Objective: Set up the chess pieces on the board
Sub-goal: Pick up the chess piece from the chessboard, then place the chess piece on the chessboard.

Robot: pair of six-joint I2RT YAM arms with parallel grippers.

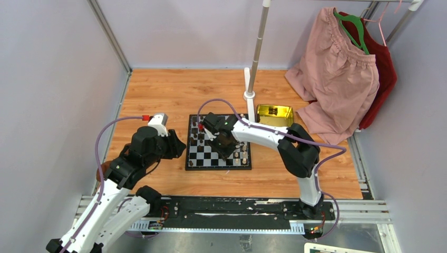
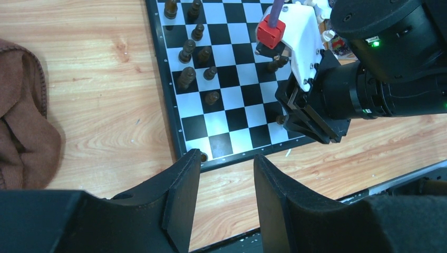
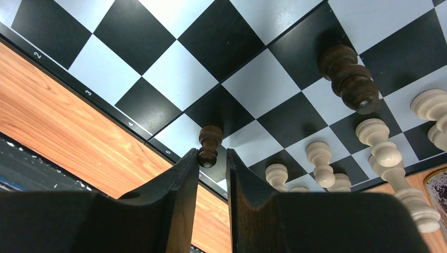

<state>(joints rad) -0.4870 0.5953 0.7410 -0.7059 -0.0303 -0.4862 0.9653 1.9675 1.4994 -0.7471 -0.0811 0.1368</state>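
the right gripper (image 3: 212, 155) is low over the board (image 1: 211, 158), at its edge. its fingertips bracket the head of a dark pawn (image 3: 210, 142) standing on a rim square. one finger (image 3: 182, 195) touches the pawn and a sliver of board shows on the other side – whether they squeeze it i cannot tell. cream-white pieces (image 3: 321, 158) stand clustered just beyond, with a taller dark piece (image 3: 348, 79) near them. the left gripper (image 2: 226, 161) hovers by the board's corner, jaws parted with nothing between them. dark pieces (image 2: 187, 76) line that side of the board. a brown cloth (image 2: 23, 137) lies on the wooden table (image 1: 158, 95) – well apart from the gold tin (image 1: 274, 115).
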